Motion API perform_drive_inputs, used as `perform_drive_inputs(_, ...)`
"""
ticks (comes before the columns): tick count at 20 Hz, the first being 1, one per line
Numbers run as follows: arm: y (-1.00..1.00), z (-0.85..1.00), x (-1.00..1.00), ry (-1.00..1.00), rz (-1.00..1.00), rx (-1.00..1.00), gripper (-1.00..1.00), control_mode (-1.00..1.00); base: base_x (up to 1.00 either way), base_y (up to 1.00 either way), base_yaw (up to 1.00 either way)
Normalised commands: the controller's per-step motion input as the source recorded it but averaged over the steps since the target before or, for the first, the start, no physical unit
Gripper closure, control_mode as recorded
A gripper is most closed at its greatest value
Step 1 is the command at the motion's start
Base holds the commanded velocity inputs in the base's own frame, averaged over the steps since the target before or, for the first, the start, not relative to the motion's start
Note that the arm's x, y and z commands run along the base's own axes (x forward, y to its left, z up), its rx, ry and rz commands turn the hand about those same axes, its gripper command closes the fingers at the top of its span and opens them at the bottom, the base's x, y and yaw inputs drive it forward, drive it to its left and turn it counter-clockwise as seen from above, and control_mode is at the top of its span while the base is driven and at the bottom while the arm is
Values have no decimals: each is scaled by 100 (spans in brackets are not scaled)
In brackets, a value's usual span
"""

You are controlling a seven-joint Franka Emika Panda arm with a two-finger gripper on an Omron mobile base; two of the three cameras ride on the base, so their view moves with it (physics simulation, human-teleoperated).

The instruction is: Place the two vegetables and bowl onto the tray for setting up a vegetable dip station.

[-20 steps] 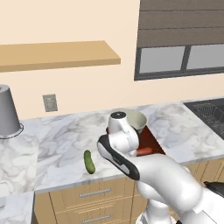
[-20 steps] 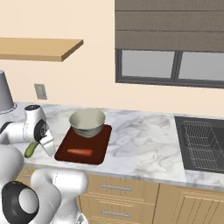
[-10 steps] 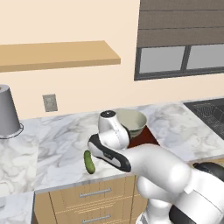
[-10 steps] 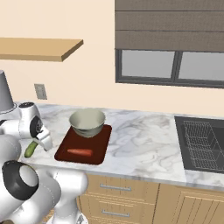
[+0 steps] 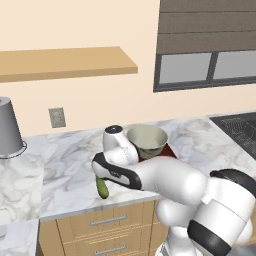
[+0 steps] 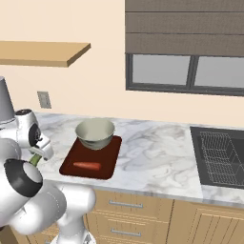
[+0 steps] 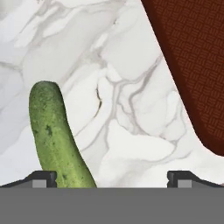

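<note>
The dark green cucumber [image 7: 54, 135] lies on the marble counter, its near end just inside my left fingertip [image 7: 43, 177]. My gripper [image 7: 111, 179] is open, low over the counter, with nothing held. From the base, the cucumber [image 5: 102, 187] pokes out under my hand near the counter's front edge, and its tip [image 6: 35, 159] shows beside my wrist. The reddish-brown tray [image 6: 107, 155] lies to the right of it, its corner [image 7: 192, 65] showing in the hand view. The orange carrot [image 6: 86, 166] lies on the tray, and the greyish-green bowl [image 6: 95, 133] [image 5: 147, 141] stands at its back end.
A tall grey metal cylinder [image 5: 10, 127] stands on the counter at the far left. A wooden shelf [image 5: 65, 62] hangs on the wall above. A sink with a wire rack [image 6: 221, 157] lies at the far right. Bare marble [image 6: 152, 157] separates tray and sink.
My arm has swung left from over the tray and come down at the cucumber. The gripper has stayed open. Carrot, bowl and cucumber have not moved.
</note>
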Motion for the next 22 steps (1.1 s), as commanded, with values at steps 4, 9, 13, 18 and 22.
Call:
perform_drive_inputs(4,27,-2,7,0,8,0,-100,-100,0,0,0)
perform_drive_inputs(9,21,-8,10,0,6,0,-100,-100,0,0,0)
perform_drive_inputs(13,13,-14,3,0,3,2,-100,-100,0,0,0)
perform_drive_inputs(18,10,-17,2,1,3,3,-100,-100,0,0,0)
perform_drive_inputs(22,6,-16,5,4,3,2,-100,-100,0,0,0)
